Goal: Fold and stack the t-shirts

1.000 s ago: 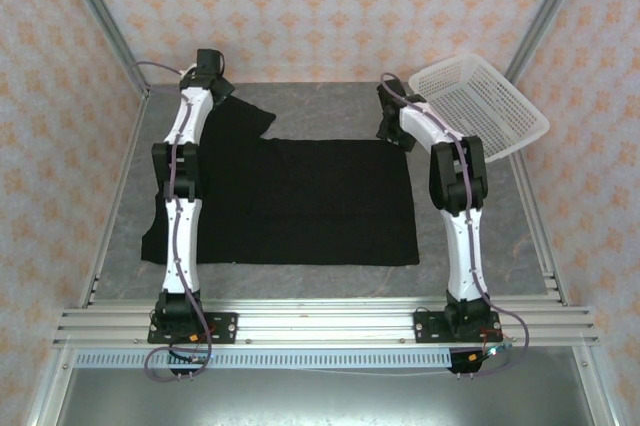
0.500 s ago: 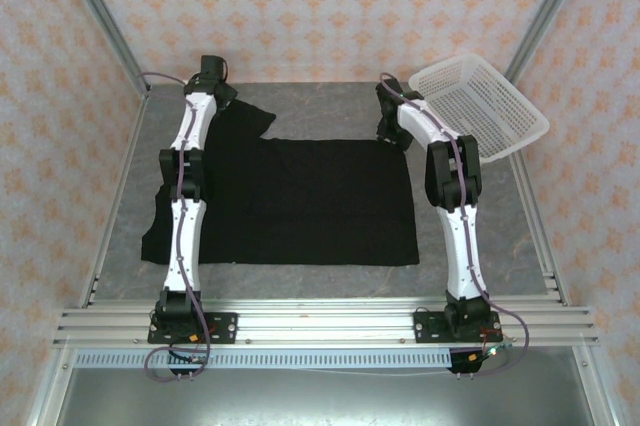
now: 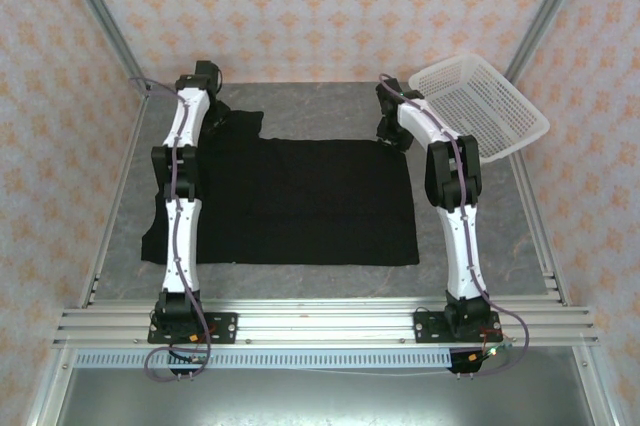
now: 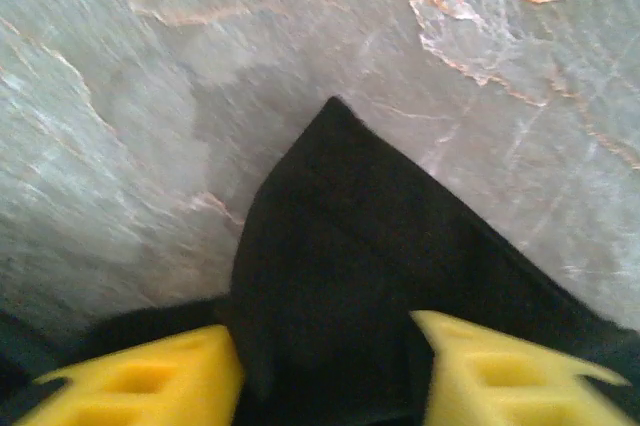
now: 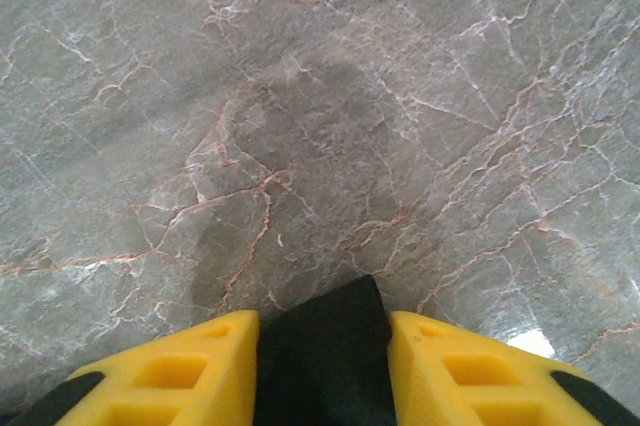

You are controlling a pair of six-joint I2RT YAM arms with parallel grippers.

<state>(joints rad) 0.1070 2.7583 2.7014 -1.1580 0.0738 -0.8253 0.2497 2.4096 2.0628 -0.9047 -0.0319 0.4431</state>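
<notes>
From above, the black t-shirt (image 3: 300,201) lies flat, long axis left to right across the frame. The left claw (image 3: 212,111) is on the sleeve at upper left and the right claw (image 3: 392,134) is on the upper-right corner beside the basket (image 3: 480,106). The left has slid a little since a second ago, drawing the sleeve tip in. Left wrist camera: a point of black cloth runs up from between the yellow fingers (image 4: 150,376) at the bottom edge, and whether it's pinched I can't tell. Right wrist camera: a corner sits between the fingers (image 5: 170,366) at bottom centre, bare table (image 5: 320,96) above, and again I can't call the grip.
</notes>
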